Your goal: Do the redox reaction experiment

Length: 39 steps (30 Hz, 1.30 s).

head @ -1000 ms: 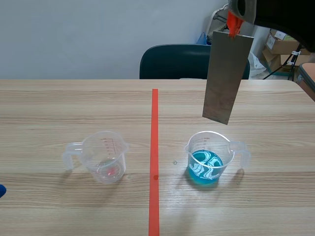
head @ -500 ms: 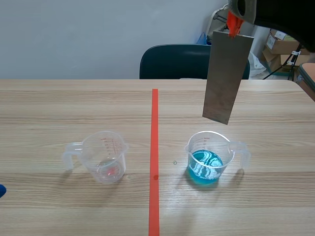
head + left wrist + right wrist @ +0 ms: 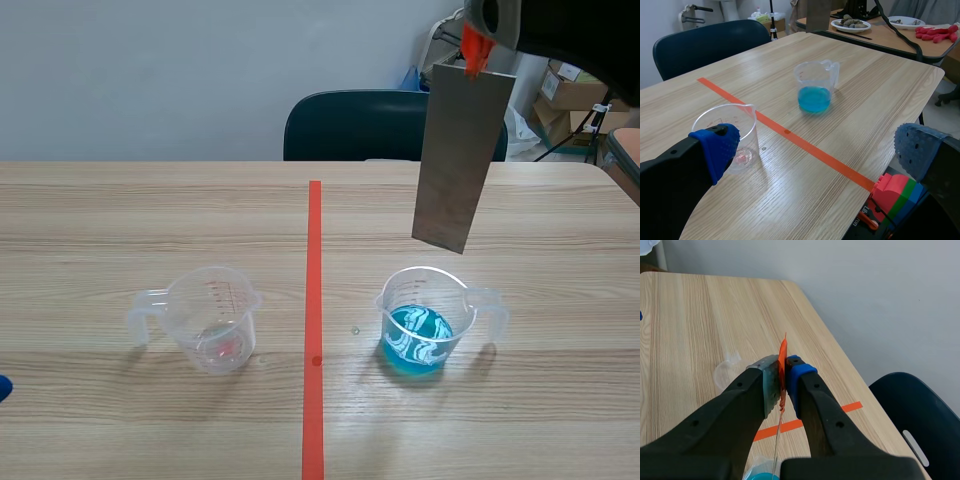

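A flat grey metal plate (image 3: 458, 155) is held up in the air by its top edge, and it hangs a little tilted. It is gripped by the right hand (image 3: 784, 382), which is shut tight on it, and an orange bit (image 3: 783, 360) is pinched there too. The plate's low end is just above a clear cup with blue liquid (image 3: 425, 320) and is not touching it. This cup is set on the wooden surface (image 3: 120, 220), to the right of a red line (image 3: 314, 320). An empty cup (image 3: 212, 318) is set on the other side. The left hand (image 3: 817, 148) is kept wide open near the empty cup, with nothing held. A dark chair (image 3: 355, 125) is seen behind.
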{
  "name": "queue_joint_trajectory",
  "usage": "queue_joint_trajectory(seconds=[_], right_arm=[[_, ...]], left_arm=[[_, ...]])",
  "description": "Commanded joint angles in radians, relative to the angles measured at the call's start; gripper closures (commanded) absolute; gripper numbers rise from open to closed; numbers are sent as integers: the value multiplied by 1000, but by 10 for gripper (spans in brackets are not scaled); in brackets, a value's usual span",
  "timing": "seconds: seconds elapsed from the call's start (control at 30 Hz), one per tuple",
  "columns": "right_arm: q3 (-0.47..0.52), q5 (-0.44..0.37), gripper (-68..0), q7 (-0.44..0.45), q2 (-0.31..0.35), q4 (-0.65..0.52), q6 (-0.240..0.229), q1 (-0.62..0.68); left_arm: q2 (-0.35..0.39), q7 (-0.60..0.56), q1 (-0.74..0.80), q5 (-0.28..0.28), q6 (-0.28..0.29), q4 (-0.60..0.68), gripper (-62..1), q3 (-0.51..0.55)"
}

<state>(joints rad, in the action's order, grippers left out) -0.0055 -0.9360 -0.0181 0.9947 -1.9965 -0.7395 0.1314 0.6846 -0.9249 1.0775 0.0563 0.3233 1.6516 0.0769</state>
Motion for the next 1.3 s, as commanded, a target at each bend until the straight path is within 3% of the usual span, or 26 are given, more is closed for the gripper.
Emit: queue_joint_trajectory(seconds=[0.0, 0.27, 0.33, 0.5, 0.63, 0.8, 0.97, 1.27], right_arm=[[14, -18, -8, 12, 13, -7, -6, -9], [14, -18, -8, 12, 13, -7, -6, -9], [14, -18, -8, 12, 13, -7, -6, -9], [14, -18, -8, 12, 13, -7, -6, -9], [14, -18, -8, 12, 13, -7, -6, -9], [14, -17, -8, 12, 13, -7, -6, -9], [14, -17, -8, 12, 13, -7, -6, -9], [14, -17, -8, 12, 13, -7, -6, -9]], left_arm=[[-5, -18, 2, 7, 2, 18, -623, -2], [-5, -18, 2, 7, 1, 18, -623, -2], [-5, -18, 1, 7, 1, 18, -490, -2], [-5, -22, -1, 7, -30, 18, -16, -2], [0, -82, -44, 8, -51, 26, -16, -2], [22, -33, -121, 8, -42, 106, -16, -4], [68, 77, -198, 20, -35, 212, -16, -47], [103, 316, -447, 123, -36, 278, -16, -251]])
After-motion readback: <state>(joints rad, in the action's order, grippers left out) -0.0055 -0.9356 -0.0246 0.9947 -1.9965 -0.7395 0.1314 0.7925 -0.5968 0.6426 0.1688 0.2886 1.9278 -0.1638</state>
